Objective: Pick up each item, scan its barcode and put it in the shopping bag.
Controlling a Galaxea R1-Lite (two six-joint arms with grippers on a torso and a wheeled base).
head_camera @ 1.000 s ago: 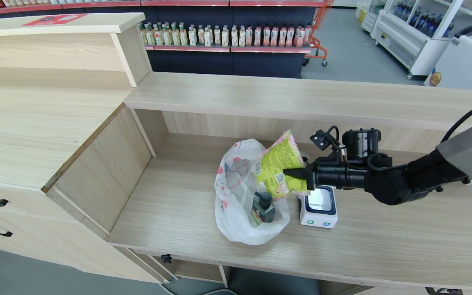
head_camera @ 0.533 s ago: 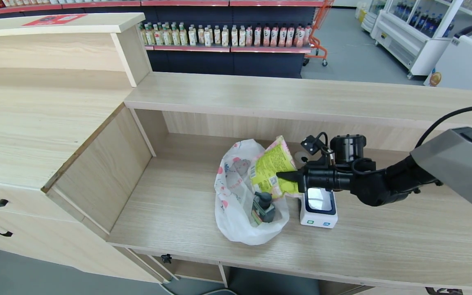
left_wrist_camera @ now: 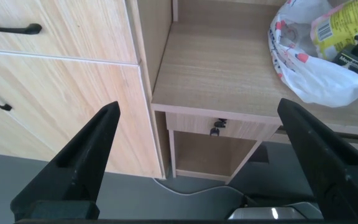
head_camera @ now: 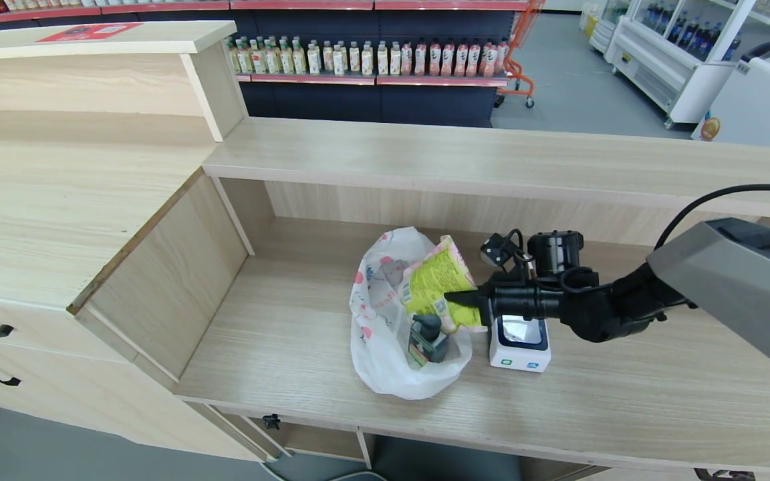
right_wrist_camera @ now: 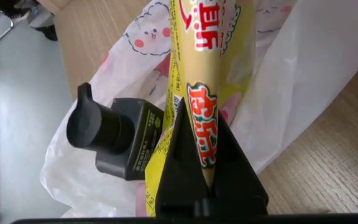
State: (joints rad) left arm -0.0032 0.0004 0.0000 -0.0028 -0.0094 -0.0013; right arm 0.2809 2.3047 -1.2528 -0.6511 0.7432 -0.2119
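My right gripper [head_camera: 460, 298] is shut on a yellow-green snack packet [head_camera: 435, 284], holding it over the open mouth of the white shopping bag [head_camera: 385, 341] on the counter. In the right wrist view the snack packet [right_wrist_camera: 207, 68] is pinched between the black fingers [right_wrist_camera: 191, 149], just above the bag [right_wrist_camera: 291, 81]. A dark bottle with a black cap [head_camera: 428, 337] lies inside the bag, also seen as the bottle [right_wrist_camera: 114, 137] beside the packet. My left gripper [left_wrist_camera: 197, 155] hangs open higher than the counter top, off to the bag's [left_wrist_camera: 309, 62] left.
A white barcode scanner [head_camera: 521, 341] stands right of the bag, under my right wrist. The wooden counter [head_camera: 291, 334] has free room left of the bag and at the right. A raised shelf [head_camera: 492, 153] runs behind. Drawers [left_wrist_camera: 55, 56] with black handles sit left.
My right gripper has carried the snack packet down and to the left, from above the scanner toward the bag's opening. The bag and bottle have not moved.
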